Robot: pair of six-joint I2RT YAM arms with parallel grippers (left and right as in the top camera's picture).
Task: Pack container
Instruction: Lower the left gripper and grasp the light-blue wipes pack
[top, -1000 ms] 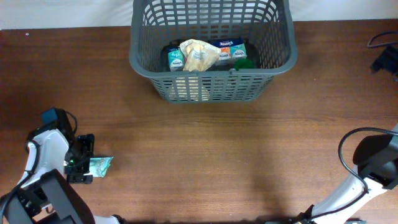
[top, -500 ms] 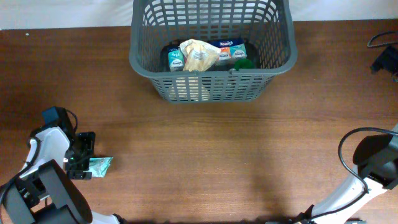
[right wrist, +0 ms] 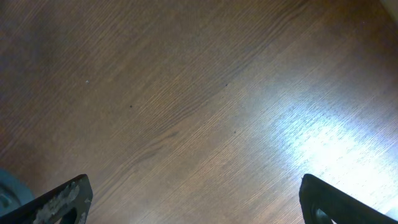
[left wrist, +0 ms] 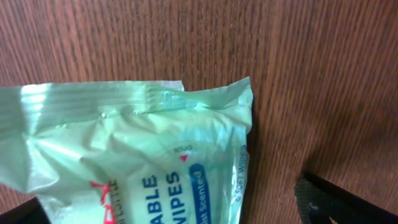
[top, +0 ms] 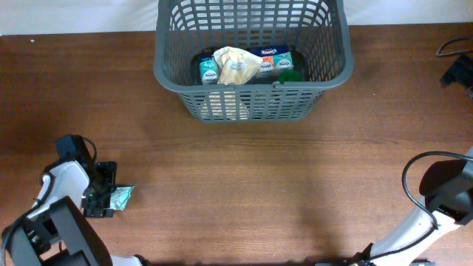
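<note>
Here, both grippers stood open while a wipes pack lay outside the container

Overhead, a dark brown wooden table [top: 259,170] filled the view. The container [top: 244,87], a large dark grey basket with slotted lattice walls, sat at the far middle of the table, upright, with its far rim cut off by the top edge of the view. Inside it, on the bottom, lay a pale beige pouch [top: 236,66] with a small teal-and-white pack [top: 209,70] to its left. Another teal-and-white pack [top: 275,59] was on its right, and a dark green item [top: 290,74] sat beside that near the front wall.

Well apart from the basket, at the near left corner, the left gripper [top: 103,191] pointed down at the table with its jaws spread wide. A light green pack of wipes [top: 120,196] lay flat on the wood, partly between the two fingers. In the left wrist view the pack [left wrist: 137,155] filled the lower left of the frame, its crimped end seal towards the top. One black finger [left wrist: 348,202] showed at the lower right, with a strip of bare wood between it and the pack. Whether the other finger touched the pack could not be told.

The right arm [top: 443,196] sat at the near right corner. In its wrist view, the right gripper [right wrist: 199,205] hung over bare wood with its jaws spread wide and nothing between them.
</note>
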